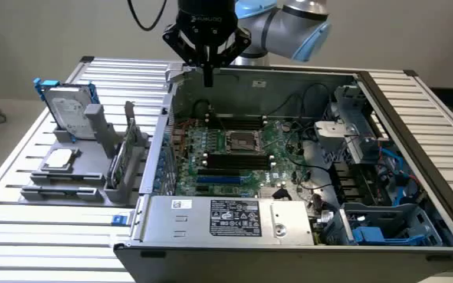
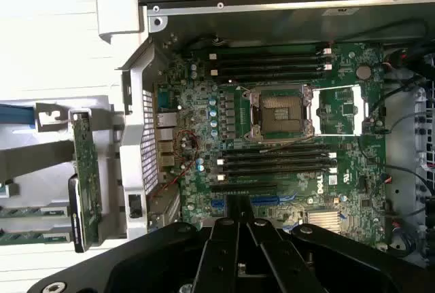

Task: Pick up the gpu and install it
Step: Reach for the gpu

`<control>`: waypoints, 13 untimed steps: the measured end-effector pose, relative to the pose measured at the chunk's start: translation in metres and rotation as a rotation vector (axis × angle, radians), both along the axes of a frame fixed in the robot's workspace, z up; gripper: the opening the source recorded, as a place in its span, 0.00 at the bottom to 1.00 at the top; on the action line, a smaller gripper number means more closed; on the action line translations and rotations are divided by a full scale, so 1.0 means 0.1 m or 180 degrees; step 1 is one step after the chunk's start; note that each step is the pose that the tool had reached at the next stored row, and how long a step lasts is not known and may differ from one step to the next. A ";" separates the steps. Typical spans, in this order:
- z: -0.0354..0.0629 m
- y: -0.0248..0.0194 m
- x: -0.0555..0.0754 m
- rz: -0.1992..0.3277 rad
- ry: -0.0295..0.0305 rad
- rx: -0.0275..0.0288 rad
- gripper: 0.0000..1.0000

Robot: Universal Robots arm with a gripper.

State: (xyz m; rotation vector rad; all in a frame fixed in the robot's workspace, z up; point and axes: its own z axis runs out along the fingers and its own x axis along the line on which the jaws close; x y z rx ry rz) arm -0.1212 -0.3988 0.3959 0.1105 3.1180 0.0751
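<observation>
gpu [image 1: 121,158] on edge, alongside case [image 1: 158,166]

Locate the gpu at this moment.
The gpu stands on edge in the grey holder on the exterior view's left, just outside the open computer case and nearer it than the hard drive is.

Legible and near-legible markings, as I see them:

1. Motherboard [image 2: 292,145]: white "DELL" brand mark printed on the green board, near the memory slots. It is the one text I can read.
2. Power supply [image 1: 289,219]: large black label [image 1: 235,217] with white print and rows of small symbols, too small to read.
3. Same casing, at the exterior view's left of that label: small white sticker [image 1: 181,204], unreadable.
4. Hard drive [image 1: 71,112]: pale face label, unreadable.
5. Black body of my gripper [image 1: 207,82]: pale lettering, too blurred to read.
</observation>
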 end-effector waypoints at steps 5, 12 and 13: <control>0.001 0.000 0.00 0.0000 0.0000 0.0000 0.11; 0.002 0.000 0.00 0.0000 0.0000 0.0000 0.11; 0.002 0.000 0.00 0.0000 0.0000 0.0000 0.11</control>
